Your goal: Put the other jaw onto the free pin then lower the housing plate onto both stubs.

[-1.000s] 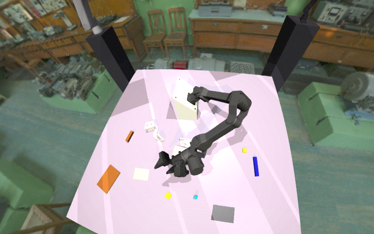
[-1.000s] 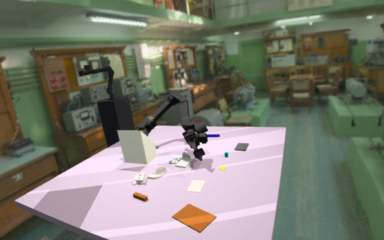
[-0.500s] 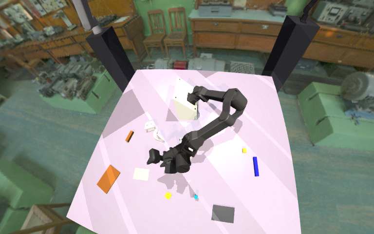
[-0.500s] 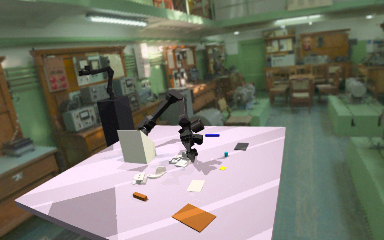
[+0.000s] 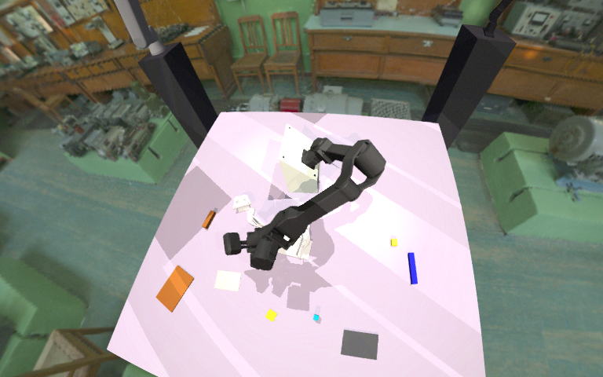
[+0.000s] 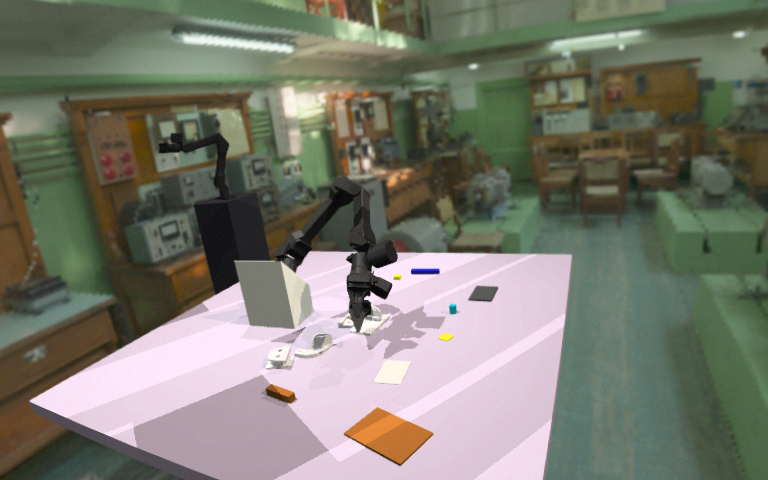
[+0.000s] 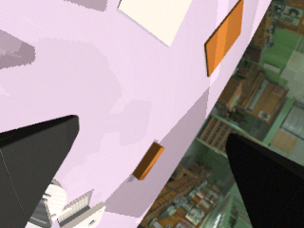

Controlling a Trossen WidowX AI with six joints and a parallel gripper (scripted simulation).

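The white base plate (image 5: 303, 254) (image 6: 373, 327) lies mid-table, partly hidden by the arm; the white jaw (image 6: 376, 312) on it shows only in part. The loose white jaw (image 5: 253, 217) (image 6: 318, 344) (image 7: 57, 194) lies on the table to the base's left in the top view. The white housing plate (image 5: 242, 203) (image 6: 279, 355) (image 7: 94, 217) stands beside it, its stubs not clear. My gripper (image 6: 358, 324) (image 7: 154, 131) is open and empty. In the exterior view it points down in front of the base; its height there is unclear. The top view hides the fingertips.
A tall white wedge-shaped block (image 5: 298, 181) (image 6: 263, 294) stands behind the parts. An orange bar (image 5: 209, 219) (image 6: 280, 393) (image 7: 148, 161), an orange plate (image 5: 174, 288) (image 6: 389, 435) (image 7: 225, 38) and a cream card (image 5: 227, 280) (image 6: 392, 372) (image 7: 159, 16) lie nearby. A cyan block (image 5: 316, 317) (image 6: 452, 309) stands farther off.
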